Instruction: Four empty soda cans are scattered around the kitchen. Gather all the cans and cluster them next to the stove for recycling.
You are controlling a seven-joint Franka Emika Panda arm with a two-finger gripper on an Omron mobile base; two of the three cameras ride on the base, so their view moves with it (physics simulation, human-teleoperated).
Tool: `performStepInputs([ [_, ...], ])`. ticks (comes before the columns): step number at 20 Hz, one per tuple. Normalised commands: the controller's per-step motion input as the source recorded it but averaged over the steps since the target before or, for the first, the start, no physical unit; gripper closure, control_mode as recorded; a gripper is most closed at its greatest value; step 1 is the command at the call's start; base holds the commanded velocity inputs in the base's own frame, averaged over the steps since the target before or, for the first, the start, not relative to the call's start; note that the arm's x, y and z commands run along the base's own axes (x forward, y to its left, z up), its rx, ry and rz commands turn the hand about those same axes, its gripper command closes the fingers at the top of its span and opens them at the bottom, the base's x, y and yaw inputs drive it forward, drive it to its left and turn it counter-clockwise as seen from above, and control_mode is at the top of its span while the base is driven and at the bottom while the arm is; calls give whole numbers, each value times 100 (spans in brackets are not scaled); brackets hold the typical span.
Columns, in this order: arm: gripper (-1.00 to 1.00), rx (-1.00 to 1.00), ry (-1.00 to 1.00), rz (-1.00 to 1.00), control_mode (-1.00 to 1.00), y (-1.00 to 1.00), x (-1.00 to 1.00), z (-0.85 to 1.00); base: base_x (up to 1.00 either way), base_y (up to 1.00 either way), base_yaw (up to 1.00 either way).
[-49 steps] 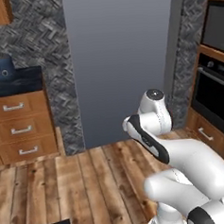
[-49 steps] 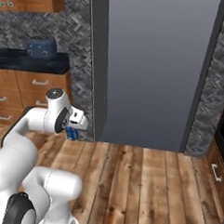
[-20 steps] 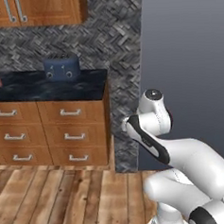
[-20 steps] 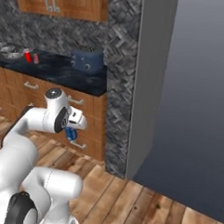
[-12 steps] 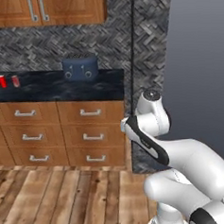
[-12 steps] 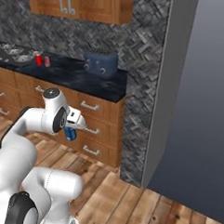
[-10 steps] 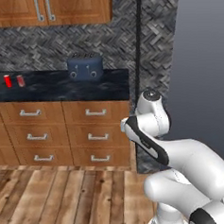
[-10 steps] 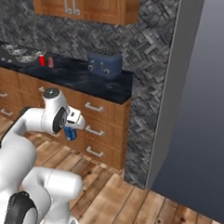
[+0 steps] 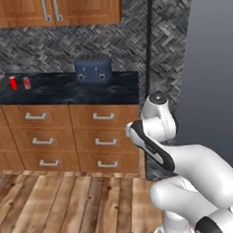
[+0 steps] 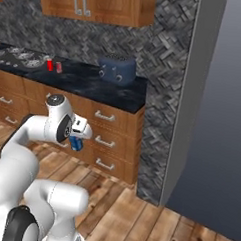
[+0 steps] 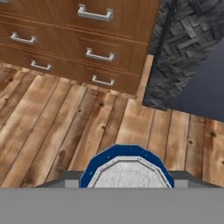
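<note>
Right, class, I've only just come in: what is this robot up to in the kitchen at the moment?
The white arm is carrying a blue soda can in its gripper, jaws closed on it, held low in front of the wooden drawers. Two red soda cans already stand together on the dark counter, left of the blue toaster and beside the stove. The blue can has not yet joined them.

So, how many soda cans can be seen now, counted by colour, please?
Red soda cans: 2, on the counter
Blue soda can: 1, held in the gripper
Total: 3
</note>
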Motion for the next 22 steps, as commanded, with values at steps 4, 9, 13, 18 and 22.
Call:
performStepInputs([
  [4,100,0,0,0,100,0,0,0,72,8,7],
  [9,100,0,0,0,100,0,0,0,62,10,18],
  [13,100,0,0,0,100,0,0,0,28,25,51],
  [18,100,0,0,0,100,0,0,0,27,27,50],
  [22,100,0,0,0,100,0,0,0,46,42,15],
])
